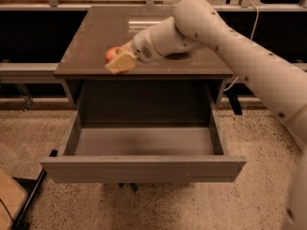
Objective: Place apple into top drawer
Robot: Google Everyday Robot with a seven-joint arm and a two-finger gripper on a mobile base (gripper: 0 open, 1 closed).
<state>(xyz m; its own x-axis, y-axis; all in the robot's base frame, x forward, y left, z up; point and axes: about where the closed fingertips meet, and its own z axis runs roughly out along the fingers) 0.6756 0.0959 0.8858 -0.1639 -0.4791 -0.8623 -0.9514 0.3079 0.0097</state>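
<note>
The small red apple (112,54) is at the front left of the brown cabinet top (96,32), just above its surface. My gripper (120,61) is shut on the apple, and its tan fingers (122,63) cover most of it. The white arm (225,37) reaches in from the right across the cabinet top. The grey top drawer (144,169) is pulled open below the gripper, and its inside (144,142) holds nothing. The gripper is over the cabinet's front edge, behind and above the drawer's opening.
The speckled floor (259,195) lies around the cabinet. A metal rail (29,70) runs behind on the left, and a dark bar (29,200) lies by the drawer's left corner. The arm's lower link (297,195) fills the right edge.
</note>
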